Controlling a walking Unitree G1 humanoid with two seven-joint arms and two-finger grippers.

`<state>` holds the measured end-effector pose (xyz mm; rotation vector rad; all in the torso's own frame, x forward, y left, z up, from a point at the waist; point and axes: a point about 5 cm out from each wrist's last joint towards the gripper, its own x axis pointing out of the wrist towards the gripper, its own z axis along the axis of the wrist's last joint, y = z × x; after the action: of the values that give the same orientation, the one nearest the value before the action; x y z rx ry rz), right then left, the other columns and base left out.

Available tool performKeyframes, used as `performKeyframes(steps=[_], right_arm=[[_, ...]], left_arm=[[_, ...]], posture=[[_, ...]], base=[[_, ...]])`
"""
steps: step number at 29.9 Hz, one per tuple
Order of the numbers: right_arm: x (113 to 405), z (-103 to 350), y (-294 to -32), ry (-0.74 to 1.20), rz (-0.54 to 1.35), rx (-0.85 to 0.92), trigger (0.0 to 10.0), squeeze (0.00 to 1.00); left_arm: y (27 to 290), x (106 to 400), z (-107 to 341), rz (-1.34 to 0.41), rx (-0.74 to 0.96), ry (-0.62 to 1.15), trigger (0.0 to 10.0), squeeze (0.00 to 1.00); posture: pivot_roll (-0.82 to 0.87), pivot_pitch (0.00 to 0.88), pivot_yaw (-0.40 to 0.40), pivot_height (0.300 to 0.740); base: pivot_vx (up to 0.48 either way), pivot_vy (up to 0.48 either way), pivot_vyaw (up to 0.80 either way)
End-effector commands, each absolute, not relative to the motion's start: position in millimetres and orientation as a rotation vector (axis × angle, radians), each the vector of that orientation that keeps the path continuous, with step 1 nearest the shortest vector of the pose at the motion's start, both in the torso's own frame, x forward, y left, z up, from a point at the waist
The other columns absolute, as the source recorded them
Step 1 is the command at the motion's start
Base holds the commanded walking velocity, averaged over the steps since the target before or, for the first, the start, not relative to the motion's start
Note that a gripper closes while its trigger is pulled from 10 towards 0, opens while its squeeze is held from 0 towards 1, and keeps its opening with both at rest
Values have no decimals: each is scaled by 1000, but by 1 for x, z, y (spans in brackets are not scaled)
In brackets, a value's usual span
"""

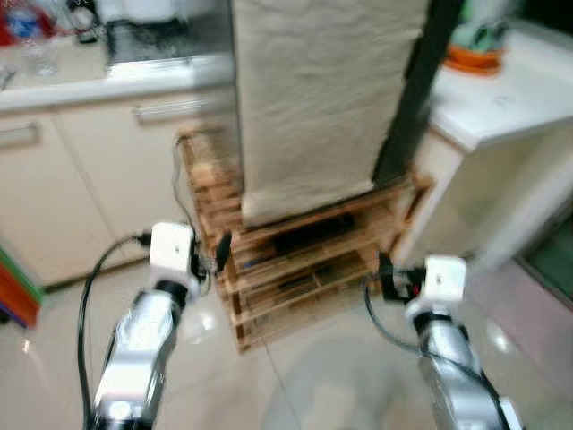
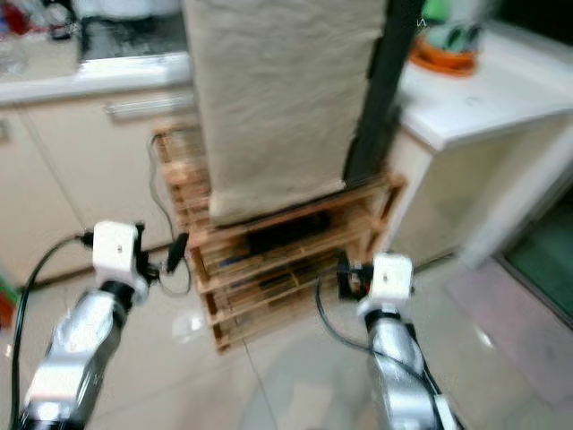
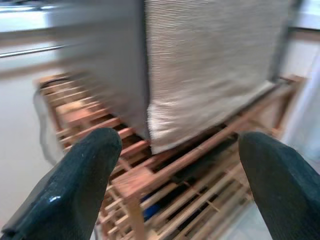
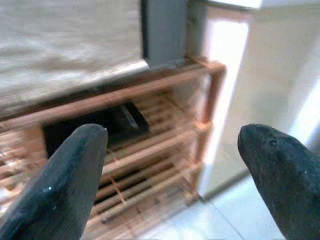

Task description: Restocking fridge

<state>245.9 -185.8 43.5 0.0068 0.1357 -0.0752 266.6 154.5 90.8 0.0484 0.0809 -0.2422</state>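
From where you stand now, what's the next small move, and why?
Probably keep moving around the fridge. The head views are blurred, and both the left gripper and right gripper are open and empty, pointed low at the wooden rack under the cloth-covered fridge, with no fridge handle in sight.

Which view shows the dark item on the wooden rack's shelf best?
The right wrist view: the dark item lies close and fairly sharp on the rack. Both eye views show it as a blurred dark patch; the left wrist view shows only shadowy shapes between slats.
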Motion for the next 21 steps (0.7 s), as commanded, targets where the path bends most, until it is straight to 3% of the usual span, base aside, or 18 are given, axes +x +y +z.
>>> performKeyframes(steps=[1,21], right_arm=[[249,48,-179,117,-58,22,10000,0],[250,47,-181,119,-63,13,10000,0]], left_arm=[[164,271,97,-226,87,62,10000,0],[157,269,103,-277,69,17,10000,0]], posture=[[-23,0,8,740],[-24,0,6,740]], base=[[0,472,-788],[287,369,-774]])
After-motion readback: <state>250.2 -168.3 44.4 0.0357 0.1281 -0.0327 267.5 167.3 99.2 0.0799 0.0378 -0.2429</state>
